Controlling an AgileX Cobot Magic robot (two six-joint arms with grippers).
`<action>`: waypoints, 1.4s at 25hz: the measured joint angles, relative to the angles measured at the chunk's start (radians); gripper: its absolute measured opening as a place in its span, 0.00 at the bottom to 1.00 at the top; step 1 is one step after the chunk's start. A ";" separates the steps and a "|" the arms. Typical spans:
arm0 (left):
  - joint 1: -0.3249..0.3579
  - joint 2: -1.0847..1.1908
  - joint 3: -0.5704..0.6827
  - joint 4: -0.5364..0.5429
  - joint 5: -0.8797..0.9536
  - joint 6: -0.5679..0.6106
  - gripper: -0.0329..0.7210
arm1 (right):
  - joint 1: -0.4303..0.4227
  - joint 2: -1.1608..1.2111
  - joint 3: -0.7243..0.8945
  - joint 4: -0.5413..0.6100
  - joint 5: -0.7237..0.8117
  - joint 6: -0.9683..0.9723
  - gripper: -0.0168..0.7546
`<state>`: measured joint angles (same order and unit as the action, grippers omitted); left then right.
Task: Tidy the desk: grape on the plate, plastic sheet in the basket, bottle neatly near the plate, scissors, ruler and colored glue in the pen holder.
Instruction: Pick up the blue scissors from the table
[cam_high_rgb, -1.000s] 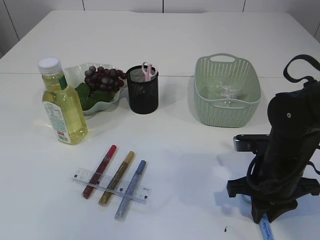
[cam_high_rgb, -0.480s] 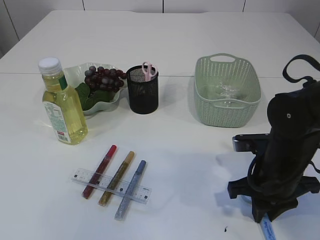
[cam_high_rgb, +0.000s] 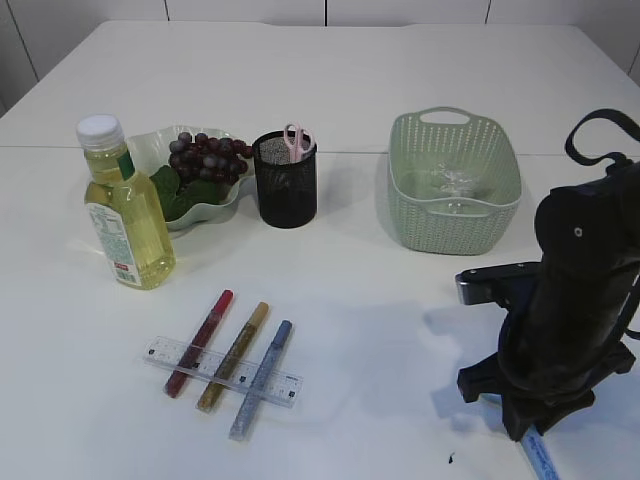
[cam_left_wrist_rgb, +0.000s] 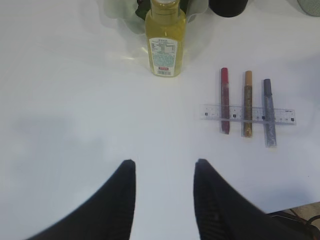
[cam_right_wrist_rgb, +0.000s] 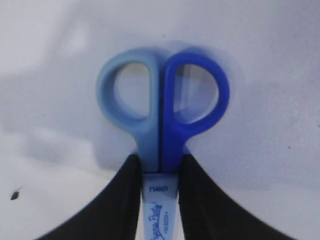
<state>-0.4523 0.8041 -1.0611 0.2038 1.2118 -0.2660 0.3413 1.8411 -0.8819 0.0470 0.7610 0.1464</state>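
White surface (cam_high_rgb: 400, 60), exterior view: grapes (cam_high_rgb: 208, 155) on plate (cam_high_rgb: 150, 140), bottle (cam_high_rgb: 125, 205) beside it, pink scissors (cam_high_rgb: 297, 140) in pen holder (cam_high_rgb: 286, 180), basket (cam_high_rgb: 455, 180) right. Ruler (cam_high_rgb: 222, 370) and three glue sticks (cam_high_rgb: 232, 358) lie loose.

Left wrist view: left claw (cam_left_wrist_rgb: 164, 172) apart, empty, well short of them.

Right wrist view: right claw (cam_right_wrist_rgb: 159, 172) clamped on blue scissors (cam_right_wrist_rgb: 162, 112) below the handles. Step in hand: scissors; next, carry to holder, drop blades down.

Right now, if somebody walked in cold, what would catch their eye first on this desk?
Probably the right gripper at the near right, clamped on blue scissors. Next, three glitter glue pens lying across a clear ruler at front left, with a yellow bottle standing beside the grape plate.
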 joint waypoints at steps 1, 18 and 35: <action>0.000 0.000 0.000 0.000 0.000 0.000 0.43 | 0.000 0.000 0.000 0.000 -0.001 -0.006 0.30; 0.000 0.000 0.000 -0.002 -0.004 0.000 0.43 | 0.000 -0.045 0.056 -0.005 -0.060 -0.060 0.30; 0.000 0.000 0.000 -0.012 -0.005 0.000 0.43 | 0.018 -0.154 0.062 -0.005 -0.094 -0.110 0.30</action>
<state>-0.4523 0.8041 -1.0611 0.1915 1.2065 -0.2660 0.3594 1.6871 -0.8200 0.0416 0.6674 0.0366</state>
